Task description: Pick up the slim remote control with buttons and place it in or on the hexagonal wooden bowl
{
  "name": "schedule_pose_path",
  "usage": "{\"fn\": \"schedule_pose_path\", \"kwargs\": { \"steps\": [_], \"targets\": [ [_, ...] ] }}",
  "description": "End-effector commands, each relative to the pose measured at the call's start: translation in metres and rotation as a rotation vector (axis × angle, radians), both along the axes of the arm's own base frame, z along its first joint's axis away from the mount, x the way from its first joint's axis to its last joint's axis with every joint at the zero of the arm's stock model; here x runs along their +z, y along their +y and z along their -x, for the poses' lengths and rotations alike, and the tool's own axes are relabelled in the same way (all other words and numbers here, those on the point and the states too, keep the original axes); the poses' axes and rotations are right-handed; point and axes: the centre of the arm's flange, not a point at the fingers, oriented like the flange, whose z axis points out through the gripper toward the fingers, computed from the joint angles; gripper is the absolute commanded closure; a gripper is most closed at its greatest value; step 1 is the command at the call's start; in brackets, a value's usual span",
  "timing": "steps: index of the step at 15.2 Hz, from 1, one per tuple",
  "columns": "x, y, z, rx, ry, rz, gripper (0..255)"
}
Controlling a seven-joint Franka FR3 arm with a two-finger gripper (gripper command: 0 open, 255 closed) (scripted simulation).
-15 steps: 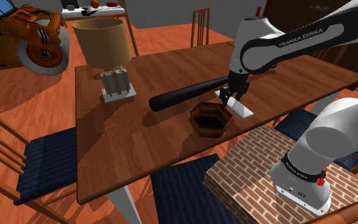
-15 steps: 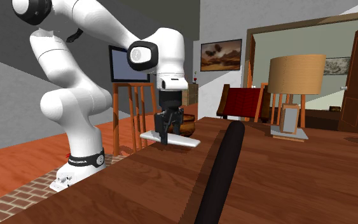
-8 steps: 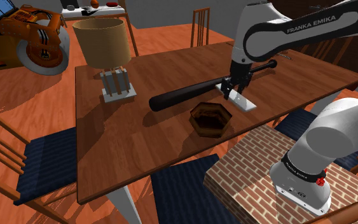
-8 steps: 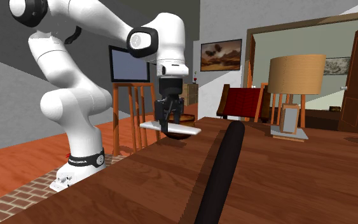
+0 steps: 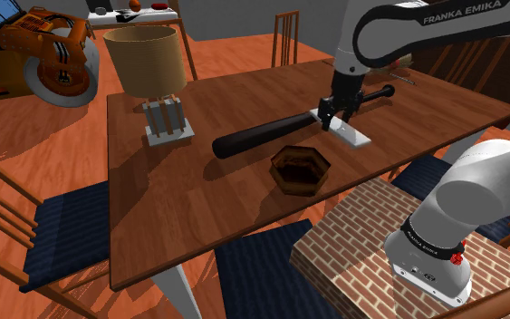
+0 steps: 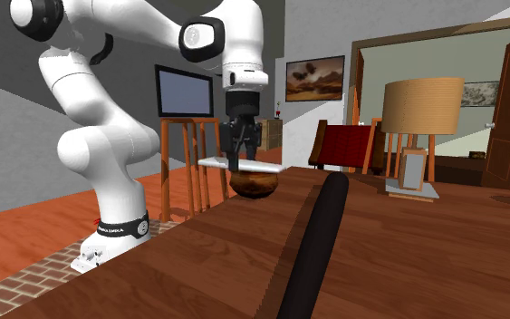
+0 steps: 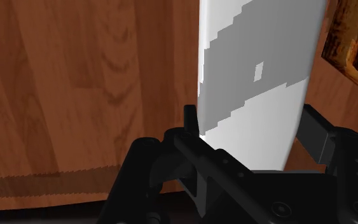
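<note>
My gripper is shut on the slim remote, a flat white-grey slab, and holds it level in the air above the table. The hexagonal wooden bowl stands on the table below the remote and toward the shoulder view's left. In the second exterior view the gripper holds the remote just above the bowl. In the wrist view the remote runs out between the fingers, with a corner of the bowl beside it.
A black baseball bat lies across the table just behind the bowl. A lamp on a square base stands at the far left of the table. Blue-cushioned chairs line the near edge. The brick-patterned stand sits beside the table.
The gripper has risen with the remote, lifting it from the table surface to well above it; in the second exterior view it now hangs over the bowl.
</note>
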Motion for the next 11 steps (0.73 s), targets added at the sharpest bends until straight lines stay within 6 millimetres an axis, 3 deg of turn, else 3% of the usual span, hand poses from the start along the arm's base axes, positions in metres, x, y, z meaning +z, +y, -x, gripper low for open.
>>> {"fn": "schedule_pose_path", "kwargs": {
  "steps": [1,7,11],
  "targets": [
    [0.012,0.001,0.000,0.000,0.000,0.000,255],
    [0.040,0.001,0.000,0.000,0.000,0.000,255],
    [0.041,0.053,0.004,0.000,0.000,0.000,255]
  ]
}}
